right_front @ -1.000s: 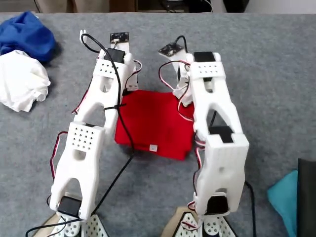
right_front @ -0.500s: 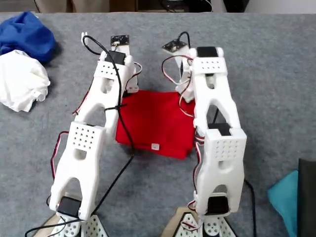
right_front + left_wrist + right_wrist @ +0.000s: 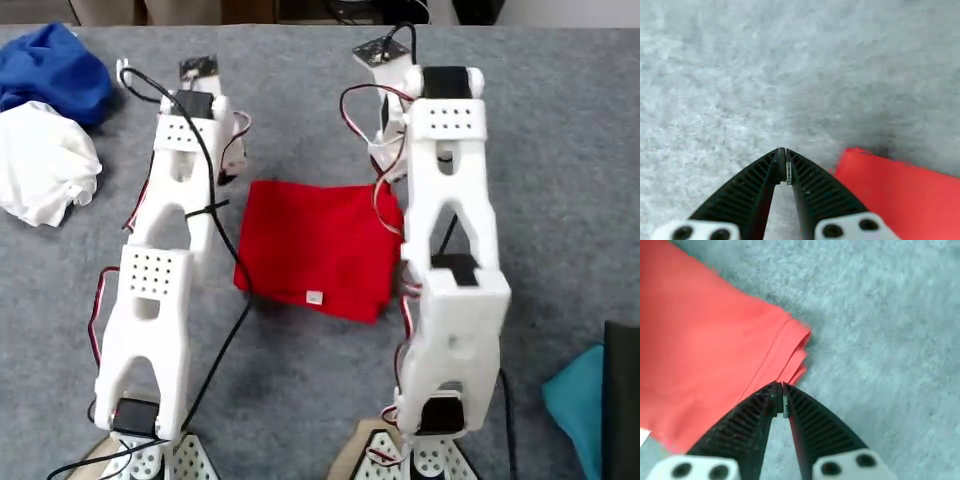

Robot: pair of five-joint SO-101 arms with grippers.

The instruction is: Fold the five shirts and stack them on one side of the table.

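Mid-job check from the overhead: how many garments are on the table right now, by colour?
red shirt, folded: 1
blue shirt, bunched: 1
white shirt, bunched: 1
teal garment, cut off at the picture's edge: 1
Total: 4 in view

Robotics lab bench, grey felt-covered table (image 3: 560, 150), two white plastic arms (image 3: 452, 300), exposed servo wiring (image 3: 388, 160)
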